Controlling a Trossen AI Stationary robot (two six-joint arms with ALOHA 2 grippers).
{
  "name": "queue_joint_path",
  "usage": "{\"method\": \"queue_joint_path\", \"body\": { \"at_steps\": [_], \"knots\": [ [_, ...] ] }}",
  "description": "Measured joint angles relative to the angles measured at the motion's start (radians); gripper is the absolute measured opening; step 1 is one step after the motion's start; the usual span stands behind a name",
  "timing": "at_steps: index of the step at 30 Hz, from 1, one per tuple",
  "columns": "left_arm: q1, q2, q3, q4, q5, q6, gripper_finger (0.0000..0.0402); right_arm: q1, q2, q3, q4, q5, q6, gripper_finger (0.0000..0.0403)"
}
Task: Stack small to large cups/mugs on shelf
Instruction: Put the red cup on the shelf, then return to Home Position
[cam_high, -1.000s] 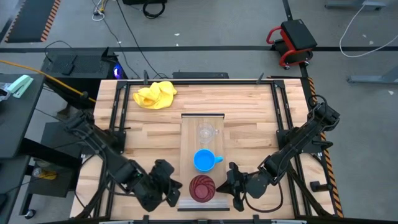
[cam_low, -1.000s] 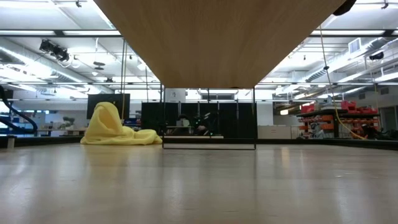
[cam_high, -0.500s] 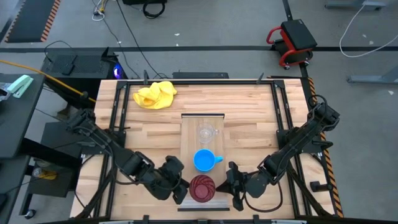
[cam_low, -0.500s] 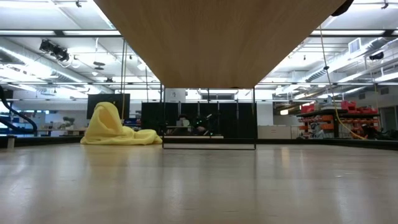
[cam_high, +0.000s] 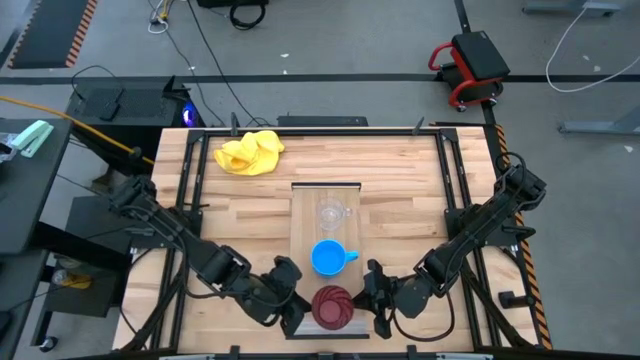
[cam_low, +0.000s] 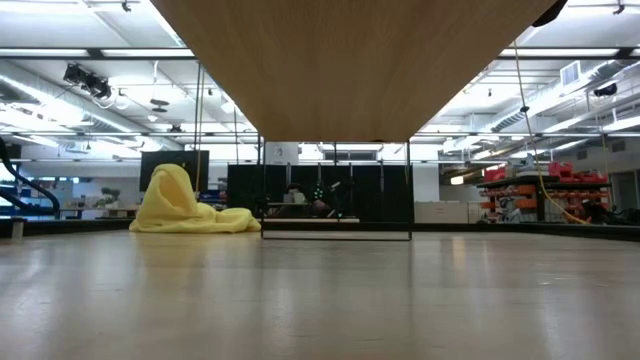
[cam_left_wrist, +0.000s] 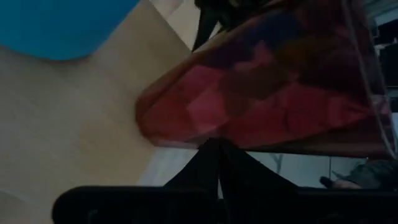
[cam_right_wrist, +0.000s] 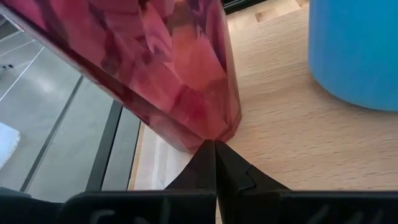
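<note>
Both end effectors closed | left end effector advanced, nudging red cup

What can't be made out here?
- Low view: all three cups hidden above the shelf; only its underside shows.
- Left wrist view: red cup cut off by the edges.
- High view: whether left pincer or right pincer touches the cup.

A glossy faceted red cup, a smooth blue mug and clear glass mug are borne on matt light wood shelf
</note>
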Motion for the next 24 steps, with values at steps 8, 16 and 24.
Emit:
{"method": "queue_joint_path", "body": {
  "at_steps": [8, 16, 24],
  "knots": [
    [0.0, 0.003, 0.0, -0.011, 0.0, -0.004, 0.0018, 0.0, 0.0, 0.0, 0.0, 0.0, 0.007, 0.0],
    [-0.012, 0.003, 0.0, -0.075, -0.002, -0.001, 0.001, 0.001, -0.044, 0.0, -0.096, 0.005, 0.035, 0.0],
    [-0.042, -0.013, 0.0, -0.181, -0.009, -0.006, 0.0026, 0.041, -0.224, 0.0, -0.226, 0.101, 0.072, 0.0]
  ]
}}
